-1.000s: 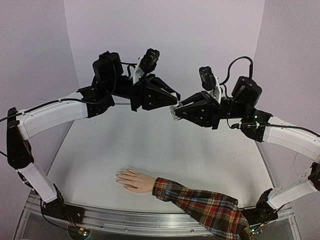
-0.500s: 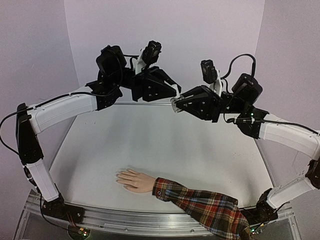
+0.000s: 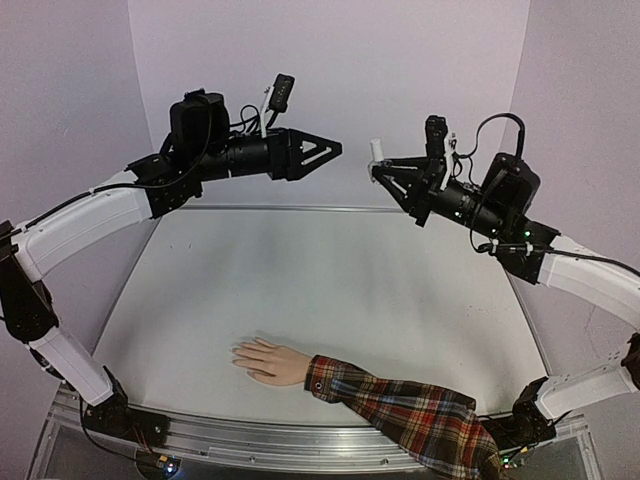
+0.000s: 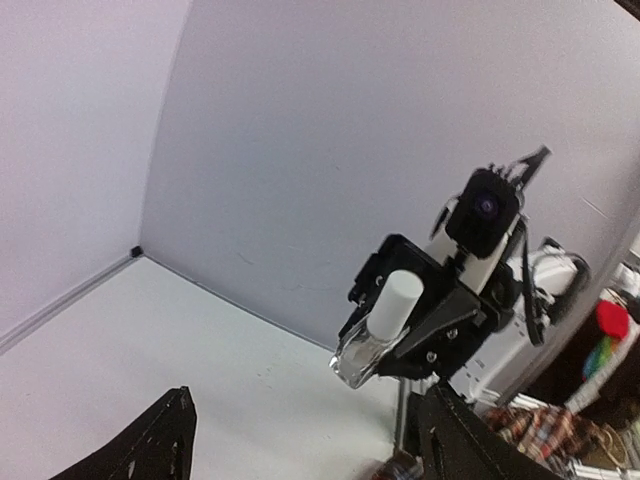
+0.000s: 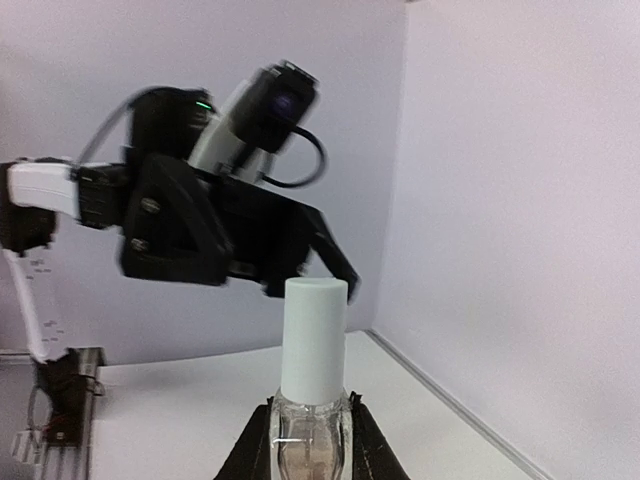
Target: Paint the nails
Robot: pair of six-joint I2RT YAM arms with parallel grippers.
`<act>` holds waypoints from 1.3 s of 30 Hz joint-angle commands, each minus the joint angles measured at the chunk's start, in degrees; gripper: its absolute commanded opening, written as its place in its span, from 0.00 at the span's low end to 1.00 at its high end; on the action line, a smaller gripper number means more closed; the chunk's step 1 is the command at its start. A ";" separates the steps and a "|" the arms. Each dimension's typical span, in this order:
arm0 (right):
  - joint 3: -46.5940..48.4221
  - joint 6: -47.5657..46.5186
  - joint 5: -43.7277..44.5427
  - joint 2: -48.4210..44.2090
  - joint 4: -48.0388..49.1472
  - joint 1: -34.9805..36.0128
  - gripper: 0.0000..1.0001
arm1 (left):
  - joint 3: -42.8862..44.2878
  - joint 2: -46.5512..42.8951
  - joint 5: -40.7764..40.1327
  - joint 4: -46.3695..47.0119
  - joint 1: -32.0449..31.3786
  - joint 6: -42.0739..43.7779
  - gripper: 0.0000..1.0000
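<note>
High at the left, left gripper (image 3: 328,151): jaws spread wide, grasping nothing, aimed across a clear gap at the bottle. Just right of that gap, small bottle (image 3: 377,152) with white cap (image 5: 313,338) on, pinched at its glass body in the right gripper (image 3: 385,172), clamped tight, well above the back of the table (image 3: 300,270). Low at the near edge, well apart from both tools: pale hand (image 3: 262,359) lying flat, fingers spread toward the left, nails (image 3: 238,354) too small to make out, red plaid sleeve (image 3: 400,405) trailing off to the right.

Risks, judged from here: no brush out while capped, so no painting possible yet. Could tip or twist the bottle if closed again on the cap off-centre, given a hold on the narrow glass only. Could drag it out of the clamp and drop it to the table if pulled rather than turned.

Against a second ago: then pressed close to the cap end, the two tools nearly touching; now drawn back leftward and opened, both wrists turned and lifted. Cap in place as before, hand unmoved
</note>
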 commanded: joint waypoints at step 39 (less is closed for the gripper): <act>5.10 -6.72 25.33 6.26 -3.27 2.04 0.00 | 29.30 23.60 -25.42 -8.69 -8.71 -10.98 0.35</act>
